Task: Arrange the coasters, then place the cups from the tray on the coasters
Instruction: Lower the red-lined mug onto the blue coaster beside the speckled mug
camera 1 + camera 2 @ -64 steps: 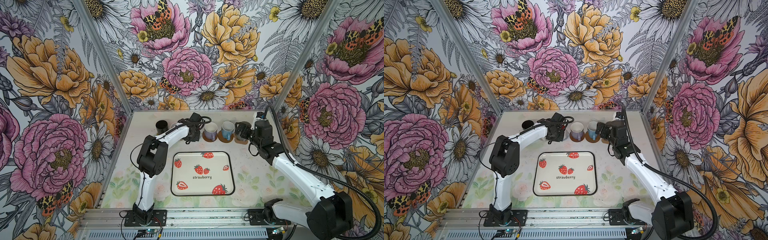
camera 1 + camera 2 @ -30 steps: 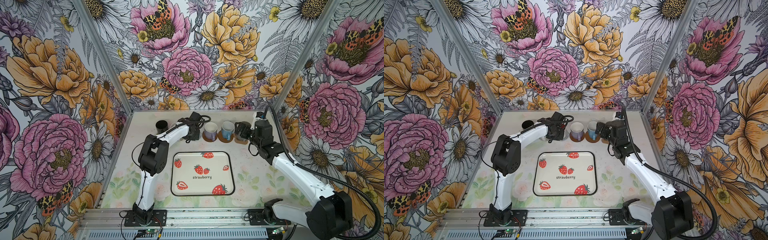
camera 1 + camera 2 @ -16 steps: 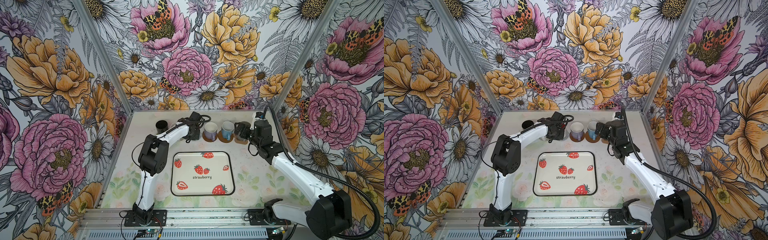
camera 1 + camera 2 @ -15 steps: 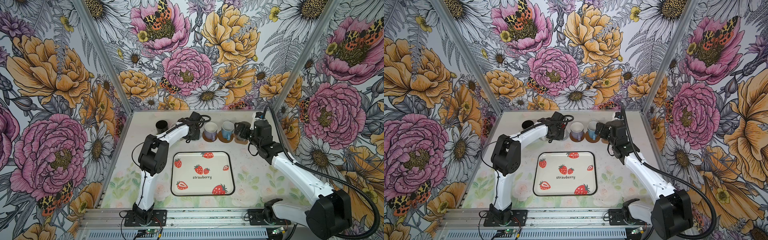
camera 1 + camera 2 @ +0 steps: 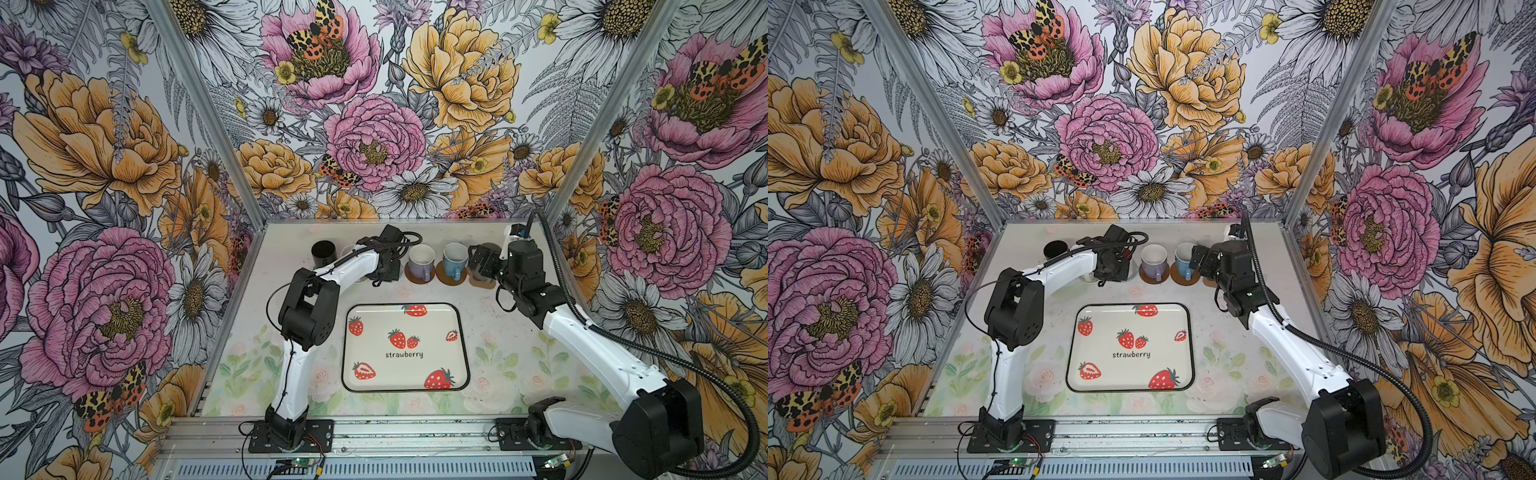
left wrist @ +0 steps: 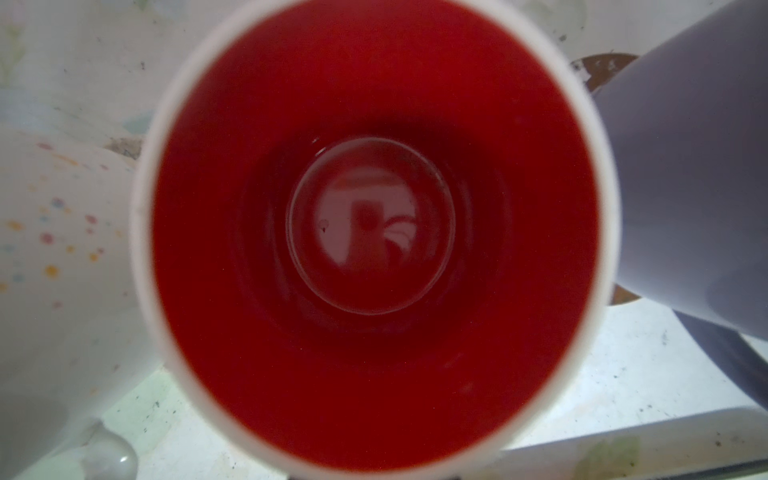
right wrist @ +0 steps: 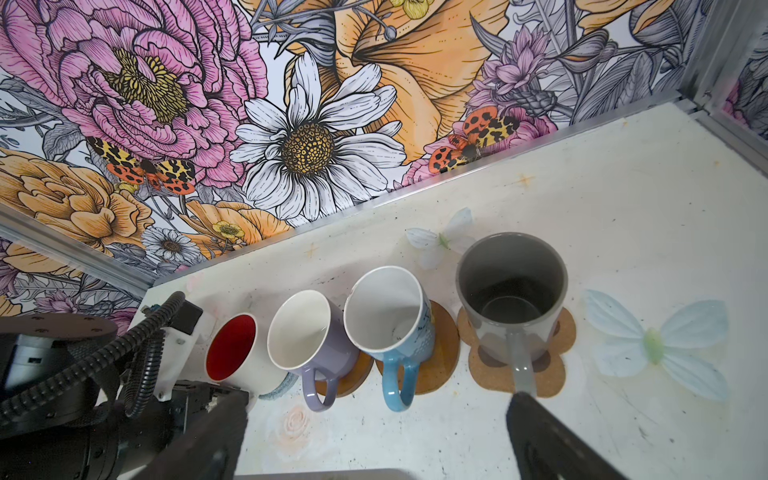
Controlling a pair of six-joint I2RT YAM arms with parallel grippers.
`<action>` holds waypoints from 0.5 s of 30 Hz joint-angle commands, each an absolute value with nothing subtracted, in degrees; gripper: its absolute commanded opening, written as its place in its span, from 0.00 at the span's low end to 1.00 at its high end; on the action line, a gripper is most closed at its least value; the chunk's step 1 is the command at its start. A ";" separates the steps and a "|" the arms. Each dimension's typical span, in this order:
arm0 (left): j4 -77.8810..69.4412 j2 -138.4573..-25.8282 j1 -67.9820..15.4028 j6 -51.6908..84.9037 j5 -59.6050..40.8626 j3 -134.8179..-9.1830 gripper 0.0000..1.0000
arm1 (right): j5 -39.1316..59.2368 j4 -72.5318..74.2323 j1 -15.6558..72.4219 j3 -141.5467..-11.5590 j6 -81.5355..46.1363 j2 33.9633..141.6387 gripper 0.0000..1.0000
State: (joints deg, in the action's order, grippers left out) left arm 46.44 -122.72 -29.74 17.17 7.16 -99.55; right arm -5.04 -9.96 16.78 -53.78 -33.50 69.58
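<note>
In both top views the strawberry tray [image 5: 440,353] [image 5: 1133,374] lies bare. Behind it the cups stand in a row. My left gripper [image 5: 384,270] is shut on the white cup with red inside [image 7: 232,353], which sits on a grey-blue coaster [image 7: 282,384]; the left wrist view looks straight down into this cup [image 6: 374,228]. The lilac cup [image 7: 307,332] and light blue cup [image 7: 390,316] stand on brown coasters [image 7: 440,357]. The grey cup [image 7: 513,291] rests on the paw-shaped coaster [image 7: 498,374]. My right gripper [image 7: 374,449] hangs open in front of it, one finger near its handle.
A black cup [image 5: 323,251] stands at the row's left end, with a speckled white cup [image 6: 50,270] beside the red-lined one. The floral back wall runs close behind the row. Both arm bases sit at the front rail.
</note>
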 commanded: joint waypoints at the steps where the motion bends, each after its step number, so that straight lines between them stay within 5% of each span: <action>1: 42.29 -122.34 -29.02 18.01 6.92 -101.34 0.00 | -4.61 -8.41 16.35 -54.22 -33.74 70.06 1.00; 15: 42.18 -123.04 -28.92 18.09 6.34 -101.48 0.00 | -4.55 -8.35 16.30 -54.17 -33.75 70.09 1.00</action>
